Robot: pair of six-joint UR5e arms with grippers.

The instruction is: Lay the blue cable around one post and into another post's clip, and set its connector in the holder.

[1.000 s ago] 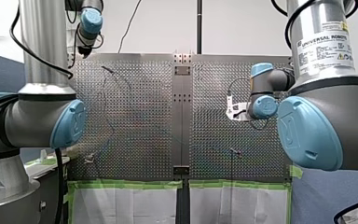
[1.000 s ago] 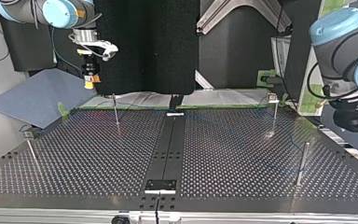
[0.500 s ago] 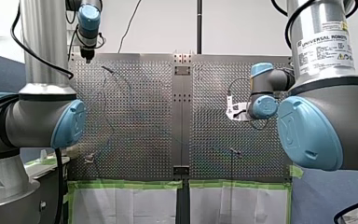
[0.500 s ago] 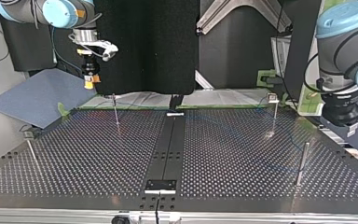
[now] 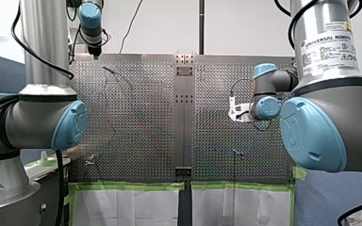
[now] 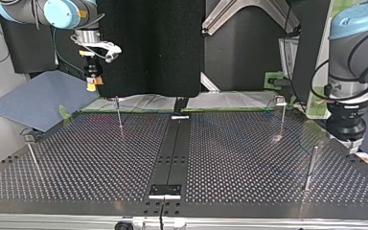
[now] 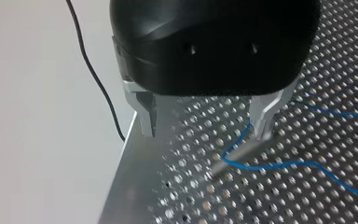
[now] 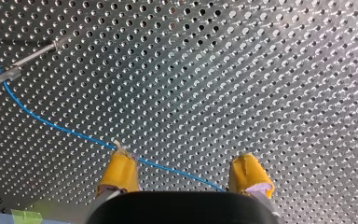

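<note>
The thin blue cable (image 8: 51, 123) lies loose on the perforated metal table (image 8: 261, 70). Its length runs slantwise from beside a slender clip-topped metal post (image 8: 32, 53) to beneath my right gripper (image 8: 184, 175), whose yellow pads are spread wide and empty. My left gripper (image 7: 205, 119), its metal fingers also wide apart and holding nothing, hangs over another stretch.

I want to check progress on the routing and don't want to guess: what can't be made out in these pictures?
Connector: in no view; the blue cable runs off the right wrist view's edge and under my right gripper's body.
Post in the left wrist view: blurred, so whether the cable loops it is unclear.
Front and top views: cable too thin to trace across the table.
</note>
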